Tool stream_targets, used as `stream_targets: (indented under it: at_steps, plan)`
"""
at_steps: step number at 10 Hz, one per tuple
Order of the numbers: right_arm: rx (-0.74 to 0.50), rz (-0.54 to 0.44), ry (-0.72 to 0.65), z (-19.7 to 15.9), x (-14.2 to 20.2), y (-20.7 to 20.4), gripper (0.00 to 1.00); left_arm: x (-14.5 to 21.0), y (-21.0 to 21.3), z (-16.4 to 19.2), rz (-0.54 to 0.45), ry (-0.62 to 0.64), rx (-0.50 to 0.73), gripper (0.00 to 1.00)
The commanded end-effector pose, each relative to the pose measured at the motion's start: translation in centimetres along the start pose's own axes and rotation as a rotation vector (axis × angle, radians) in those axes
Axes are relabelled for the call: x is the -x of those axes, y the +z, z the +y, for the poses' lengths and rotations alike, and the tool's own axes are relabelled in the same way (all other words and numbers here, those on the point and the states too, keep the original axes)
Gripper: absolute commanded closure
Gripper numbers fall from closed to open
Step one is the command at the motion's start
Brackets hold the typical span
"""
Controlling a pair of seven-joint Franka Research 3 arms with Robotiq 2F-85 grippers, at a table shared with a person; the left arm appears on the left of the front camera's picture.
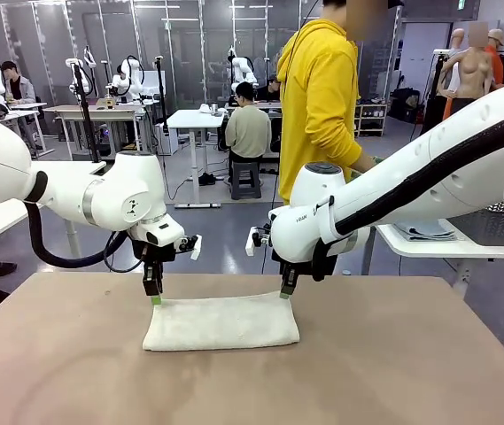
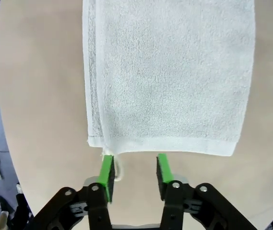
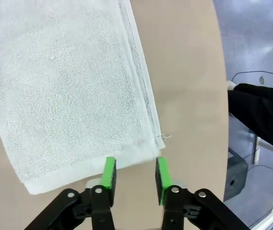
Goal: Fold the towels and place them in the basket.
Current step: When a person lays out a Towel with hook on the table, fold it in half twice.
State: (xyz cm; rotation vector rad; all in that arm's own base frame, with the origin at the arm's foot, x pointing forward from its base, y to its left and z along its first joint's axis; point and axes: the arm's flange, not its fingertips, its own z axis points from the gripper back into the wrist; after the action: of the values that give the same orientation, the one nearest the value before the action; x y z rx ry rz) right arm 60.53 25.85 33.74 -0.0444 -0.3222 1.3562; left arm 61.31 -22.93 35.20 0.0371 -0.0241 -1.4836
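Broadly, we see a beige table (image 1: 411,372) taking up the lower part of the front view. Two white arms lean in over it: the left arm (image 1: 74,190) from the left side and the right arm (image 1: 429,177) from the right. Both bend down toward the middle of the table. Beyond the far edge a person in a yellow hooded top (image 1: 318,97) stands between the two arms, turned partly away from us.

The cream-white towel (image 1: 220,323) lies flat on the table near the centre, well inside every edge. It is folded into a long strip running left to right. In the left wrist view we can make out stacked layers along one long side.

The left gripper (image 1: 155,298) points straight down at the towel's far left corner. In its wrist view the green pads stand apart with only tabletop and the towel's small loop between them. They sit just off the towel's short hemmed edge and hold nothing, so we read this pincer as open.

The right gripper (image 1: 286,292) points down at the far right corner. In its own view the jaws are also parted. The towel's short edge runs beneath the gap and is not pinched, so this one is open too.

The towel's small corner loop (image 2: 118,170) lies on the table just beside one of the left gripper's pads. A loose thread (image 3: 165,136) sticks out from the corner near the right gripper.
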Motion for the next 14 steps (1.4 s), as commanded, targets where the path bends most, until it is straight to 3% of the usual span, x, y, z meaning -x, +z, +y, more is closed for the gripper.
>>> stream_targets:
  at_steps: [1, 2, 3, 4, 5, 6, 8, 11, 14]
  plan:
    - [0.033, 0.005, -0.005, 0.4, 0.3, 0.1, 0.0, 0.2, 0.2, -0.5, -0.021, -0.009, -0.022, 0.0]
    - [0.036, -0.003, -0.03, 0.4, 0.7, 0.3, 0.0, 0.6, 0.5, -0.7, -0.035, 0.01, -0.029, 0.0]
    - [0.029, -0.002, -0.066, 0.4, 1.1, 0.6, 0.0, 1.2, 0.8, -1.0, -0.044, 0.041, -0.035, 0.11]
    - [0.008, 0.0, -0.151, 0.5, 1.3, 1.0, 0.07, 1.6, 1.2, -1.3, -0.068, 0.109, -0.023, 0.02]
    - [0.01, -0.007, -0.218, 0.7, 1.3, 1.6, 0.0, 1.8, 1.6, -1.7, -0.085, 0.179, -0.009, 0.0]
    - [0.011, -0.001, -0.304, 1.0, 1.2, 2.5, 0.0, 2.1, 2.7, -2.5, -0.116, 0.292, 0.011, 0.0]
    - [0.007, 0.021, -0.53, 2.2, 1.1, 4.8, 0.0, 2.8, 5.0, -6.2, -0.189, 0.424, 0.075, 0.0]
    - [-0.03, 0.08, -0.677, 3.4, -0.1, 5.3, 0.0, 5.9, 5.8, -13.7, -0.274, 0.69, 0.02, 0.0]
    - [-0.008, 0.099, -0.806, 2.9, -0.1, 3.9, 0.0, 9.0, 6.9, -19.7, -0.297, 0.722, -0.114, 0.0]
